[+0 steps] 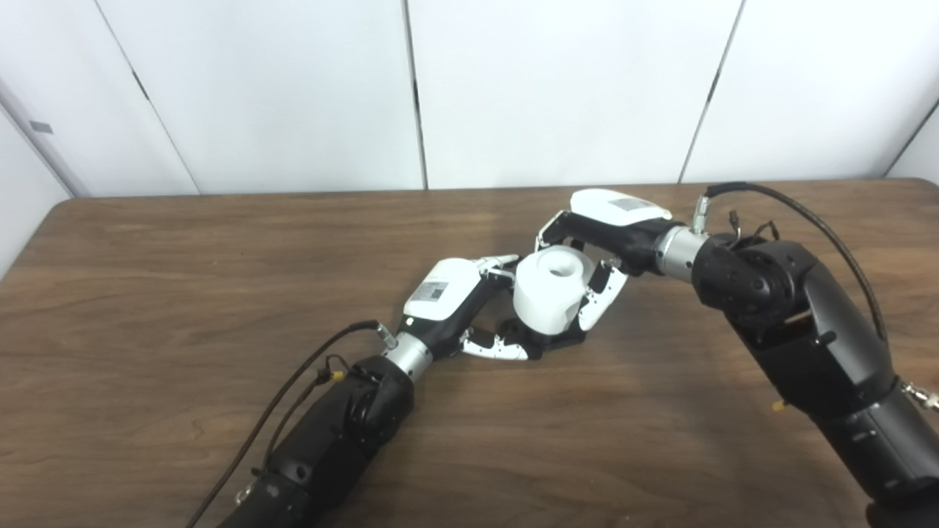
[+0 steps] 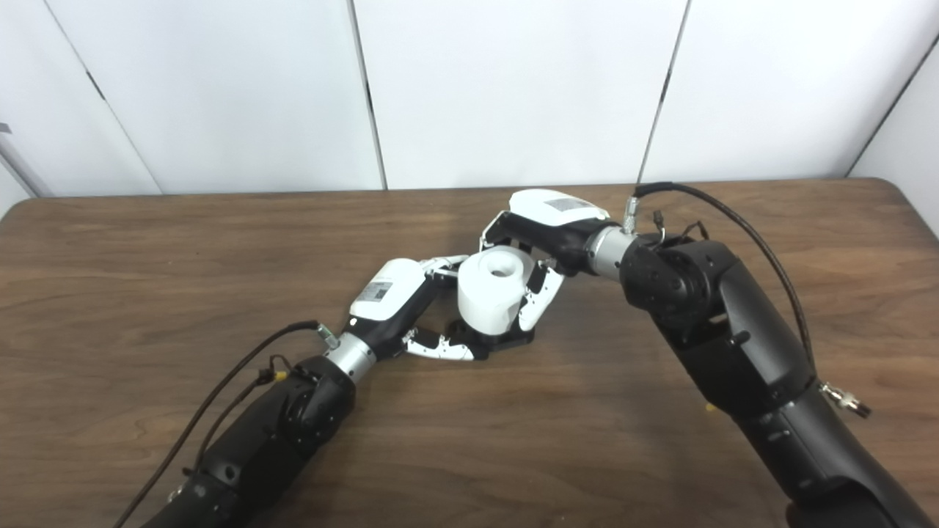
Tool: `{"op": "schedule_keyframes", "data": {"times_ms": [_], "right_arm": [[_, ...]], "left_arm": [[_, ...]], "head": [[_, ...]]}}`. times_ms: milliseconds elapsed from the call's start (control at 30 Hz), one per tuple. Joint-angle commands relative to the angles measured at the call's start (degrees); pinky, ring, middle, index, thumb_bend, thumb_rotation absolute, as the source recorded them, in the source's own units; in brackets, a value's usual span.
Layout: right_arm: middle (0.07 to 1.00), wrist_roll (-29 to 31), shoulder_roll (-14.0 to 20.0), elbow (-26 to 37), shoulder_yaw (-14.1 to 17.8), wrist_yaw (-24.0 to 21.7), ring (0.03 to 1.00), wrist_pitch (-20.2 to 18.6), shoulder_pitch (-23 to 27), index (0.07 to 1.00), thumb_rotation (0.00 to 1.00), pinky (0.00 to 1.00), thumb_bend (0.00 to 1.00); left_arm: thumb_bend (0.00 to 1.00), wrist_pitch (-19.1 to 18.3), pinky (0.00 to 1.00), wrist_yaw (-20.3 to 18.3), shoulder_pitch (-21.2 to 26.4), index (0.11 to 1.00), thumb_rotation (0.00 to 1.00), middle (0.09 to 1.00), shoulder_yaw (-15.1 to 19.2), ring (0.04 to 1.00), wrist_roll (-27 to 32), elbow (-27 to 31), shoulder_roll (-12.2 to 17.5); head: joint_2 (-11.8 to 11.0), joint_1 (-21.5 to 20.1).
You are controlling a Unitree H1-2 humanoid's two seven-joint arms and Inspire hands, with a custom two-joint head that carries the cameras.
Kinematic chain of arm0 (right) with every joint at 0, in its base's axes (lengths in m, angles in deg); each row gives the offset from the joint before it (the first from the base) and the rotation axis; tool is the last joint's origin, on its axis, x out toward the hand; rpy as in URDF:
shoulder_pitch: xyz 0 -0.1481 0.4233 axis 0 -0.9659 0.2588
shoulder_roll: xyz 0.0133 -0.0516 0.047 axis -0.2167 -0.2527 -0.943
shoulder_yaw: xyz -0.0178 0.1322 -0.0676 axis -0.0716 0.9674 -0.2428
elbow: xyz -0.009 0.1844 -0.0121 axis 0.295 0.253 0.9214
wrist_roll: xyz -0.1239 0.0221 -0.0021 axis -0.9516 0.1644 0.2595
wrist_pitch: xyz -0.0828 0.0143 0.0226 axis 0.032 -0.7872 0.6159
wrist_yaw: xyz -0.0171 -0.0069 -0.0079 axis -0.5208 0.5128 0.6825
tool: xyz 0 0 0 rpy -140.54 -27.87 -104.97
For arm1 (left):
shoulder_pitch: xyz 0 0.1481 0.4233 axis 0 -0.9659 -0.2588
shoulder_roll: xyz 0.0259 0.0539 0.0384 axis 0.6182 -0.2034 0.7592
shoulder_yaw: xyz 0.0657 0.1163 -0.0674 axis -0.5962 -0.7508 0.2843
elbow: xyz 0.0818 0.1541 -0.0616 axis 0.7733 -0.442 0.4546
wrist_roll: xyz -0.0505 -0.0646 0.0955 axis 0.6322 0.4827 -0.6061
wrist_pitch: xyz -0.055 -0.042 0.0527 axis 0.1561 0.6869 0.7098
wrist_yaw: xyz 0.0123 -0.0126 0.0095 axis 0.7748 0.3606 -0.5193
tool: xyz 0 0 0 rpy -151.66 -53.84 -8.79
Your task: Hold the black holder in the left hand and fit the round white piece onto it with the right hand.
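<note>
Gripping white piece over black holder: both hands' fingers, either view.

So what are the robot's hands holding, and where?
The right hand grips the white roll by its sides; the left hand holds the black holder underneath.

This is looking like a lab or robot test bay. White panels with dark seams are closing off the back (no windows or decor showing), and a plain wood-grain table is filling the view. Two black robot arms with loose cables are reaching in over it.
</note>
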State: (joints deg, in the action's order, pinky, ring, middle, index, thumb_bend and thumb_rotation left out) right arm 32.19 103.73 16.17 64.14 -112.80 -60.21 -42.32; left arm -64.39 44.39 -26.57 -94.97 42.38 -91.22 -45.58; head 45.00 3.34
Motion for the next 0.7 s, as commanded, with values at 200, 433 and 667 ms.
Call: {"op": "schedule_keyframes", "data": {"times_ms": [200, 433, 667], "right_arm": [[0.708, -0.49, -0.02, -0.39, -0.55, 1.59, 0.757, 1.24, 2.21, 0.480, 0.14, 0.65, 0.52], [0.718, -2.48, 0.14, -0.25, -3.07, 0.57, 0.768, 0.76, 2.50, 0.480, 0.14, 0.67, 0.52], [0.723, -3.31, -0.12, -0.50, -5.59, -0.15, 0.765, 2.18, 3.01, 0.480, 0.14, 0.66, 0.52]], "left_arm": [[0.52, -2.47, 0.81, -4.87, -2.37, 0.477, 0.07, 0.872, -0.95, 0.861, -0.21, -2.28, 1.05], [0.52, -2.47, 0.81, -4.76, -2.16, 0.477, 0.07, 0.872, -1.08, 0.858, -0.65, -2.28, 1.08], [0.52, -2.26, 0.80, -4.61, -2.10, 0.476, 0.07, 0.874, -1.23, 0.859, -0.76, -2.48, 0.89]], "head": [[-0.03, 0.29], [-0.29, 0.24], [-0.08, 0.25]]}}
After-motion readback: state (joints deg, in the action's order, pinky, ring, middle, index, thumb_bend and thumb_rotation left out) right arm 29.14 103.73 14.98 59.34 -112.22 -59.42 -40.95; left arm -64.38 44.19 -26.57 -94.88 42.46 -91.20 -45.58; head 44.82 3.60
